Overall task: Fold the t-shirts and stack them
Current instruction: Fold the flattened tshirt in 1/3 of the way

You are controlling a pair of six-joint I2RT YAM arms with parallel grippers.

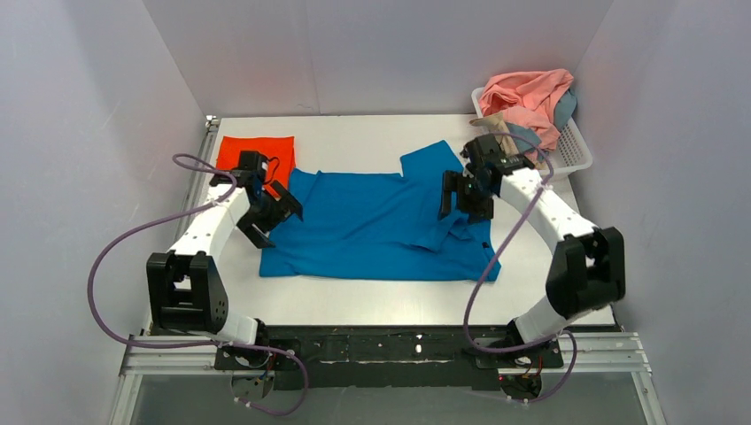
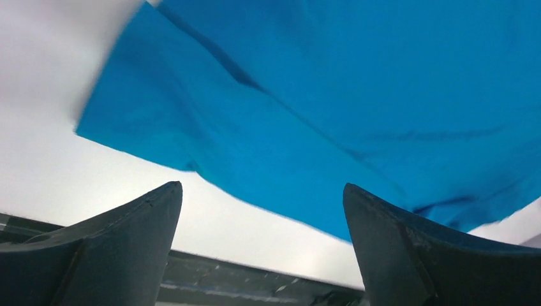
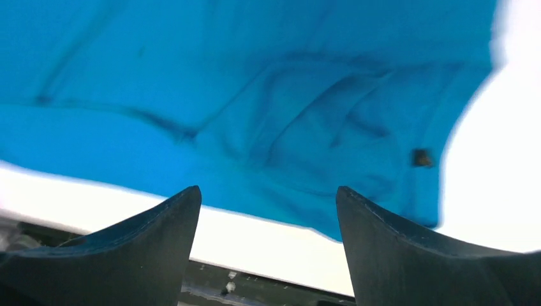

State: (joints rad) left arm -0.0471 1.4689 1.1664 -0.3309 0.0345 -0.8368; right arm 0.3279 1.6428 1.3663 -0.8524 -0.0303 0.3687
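Note:
A bright blue t-shirt (image 1: 376, 221) lies spread across the middle of the white table, one sleeve pointing to the far side. It fills the left wrist view (image 2: 332, 108) and the right wrist view (image 3: 255, 108). An orange-red t-shirt (image 1: 257, 150) lies folded at the far left. My left gripper (image 1: 276, 215) hovers open and empty over the blue shirt's left edge. My right gripper (image 1: 462, 197) hovers open and empty over its right part, which is wrinkled. Pink, tan and dusty blue shirts (image 1: 531, 99) are heaped in the basket.
A white lattice basket (image 1: 574, 150) stands at the far right corner. White walls close in the table on three sides. A black rail (image 1: 390, 341) runs along the near edge between the arm bases.

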